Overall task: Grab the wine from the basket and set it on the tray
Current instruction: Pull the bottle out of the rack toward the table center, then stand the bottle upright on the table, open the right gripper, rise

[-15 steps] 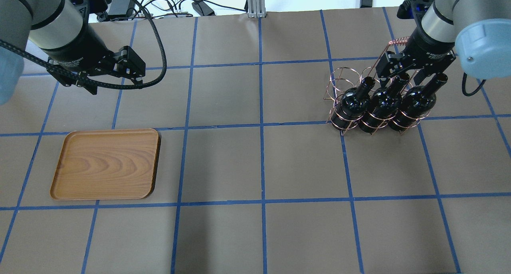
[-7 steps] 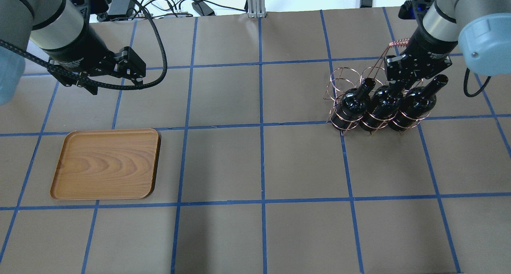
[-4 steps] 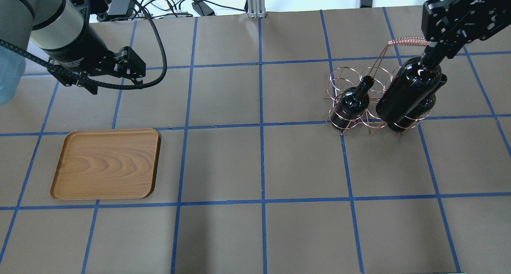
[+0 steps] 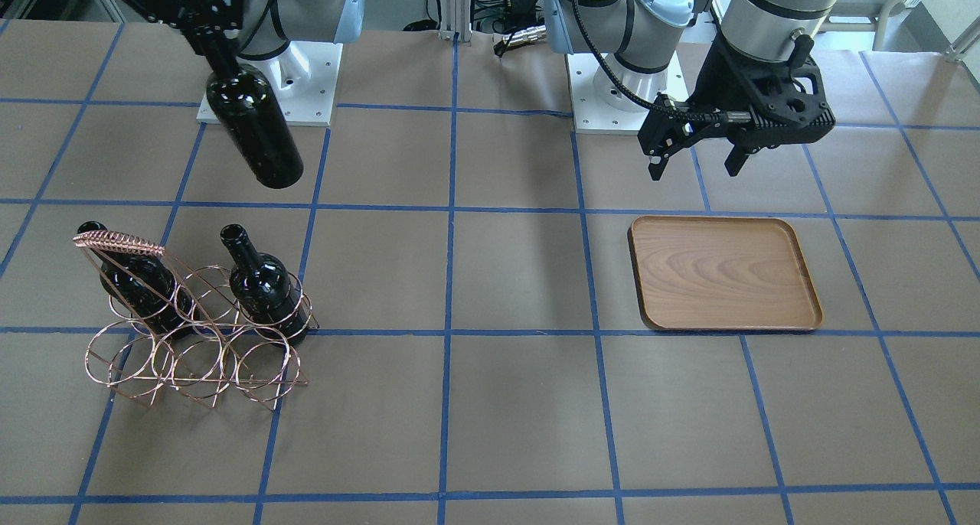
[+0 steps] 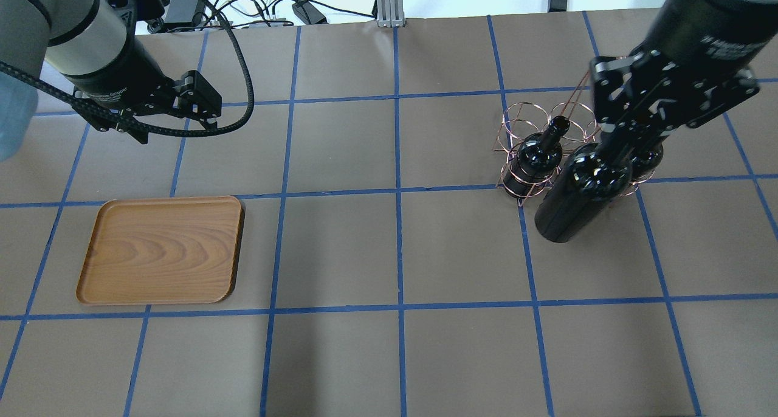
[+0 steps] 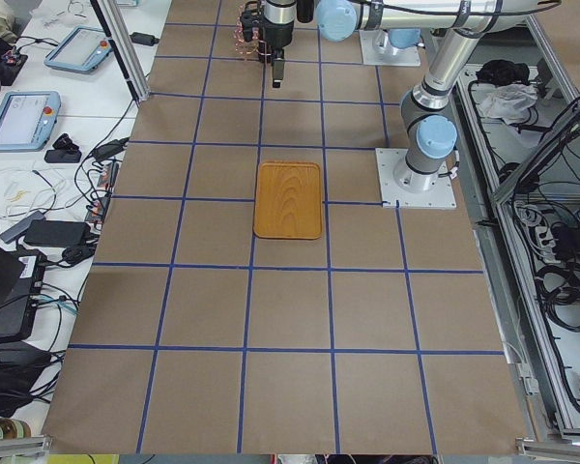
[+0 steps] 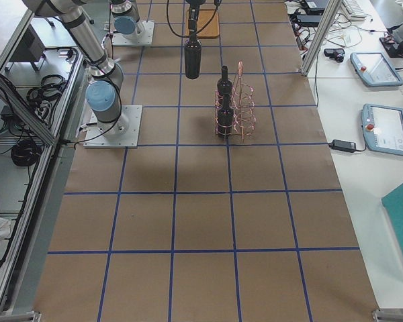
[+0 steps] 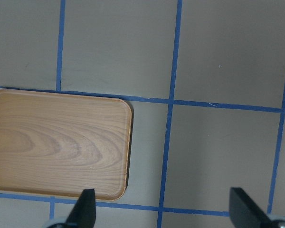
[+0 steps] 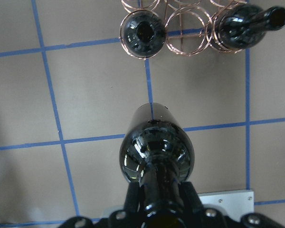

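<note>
1. Seen from overhead, the left arm reaches in from the robot's edge of the worktop with its wrist turned straight down. The left gripper hangs above bare paper on the basket's side of the tray, its fingers spread wide with nothing between them.
2. The tray lies flat and bare in front of the left arm's base, well in from every edge of the worktop.
3. The basket stands in front of the right arm's base, nearer the operators' edge than the robot's. It holds two bottles in its end rings, necks slanting up, and the ring between them is vacant.
4. The wine hangs in the air, neck up and close to vertical. It is clear of the paper, just on the robot's side of the basket and apart from it.
5. The right arm is raised high with its wrist pointing down. The right gripper is clamped on the wine's neck and carries it from above.
</note>
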You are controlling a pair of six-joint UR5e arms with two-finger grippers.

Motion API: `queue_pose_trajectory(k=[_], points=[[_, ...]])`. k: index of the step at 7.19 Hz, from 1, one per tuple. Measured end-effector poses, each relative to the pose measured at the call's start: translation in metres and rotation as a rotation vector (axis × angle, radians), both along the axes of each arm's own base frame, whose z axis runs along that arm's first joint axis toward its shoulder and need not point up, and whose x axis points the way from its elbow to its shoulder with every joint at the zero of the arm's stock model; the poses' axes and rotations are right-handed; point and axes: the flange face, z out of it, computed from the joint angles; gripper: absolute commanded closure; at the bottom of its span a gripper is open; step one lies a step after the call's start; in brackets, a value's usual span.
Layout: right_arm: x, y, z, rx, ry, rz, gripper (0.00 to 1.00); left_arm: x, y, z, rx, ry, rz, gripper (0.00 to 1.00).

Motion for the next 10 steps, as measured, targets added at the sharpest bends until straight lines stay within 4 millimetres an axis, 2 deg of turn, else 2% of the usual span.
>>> queue_pose_trajectory(k=[2,4,6,7,8,10], points=[[0.082,0.011,-0.03,-0.037,-0.013,-0.072,0.95,0.003,-0.001,0.001,-0.005,0.0,0.005,0.0],[0.163,-0.005,-0.078,-0.074,-0.022,-0.129,0.94,0.012,-0.003,0.005,-0.019,0.001,0.022,0.0],[0.23,-0.004,-0.127,-0.068,-0.016,-0.174,0.93,0.044,-0.008,0.01,-0.031,0.004,0.051,0.0],[0.255,0.002,-0.141,-0.077,-0.022,-0.18,0.93,0.058,-0.01,0.01,-0.033,0.005,0.066,0.0],[0.271,0.008,-0.151,-0.076,-0.023,-0.197,0.91,0.071,-0.011,0.01,-0.031,0.005,0.085,0.0],[0.29,0.019,-0.165,-0.062,-0.01,-0.221,0.87,0.088,-0.011,0.009,-0.028,0.006,0.117,0.0]])
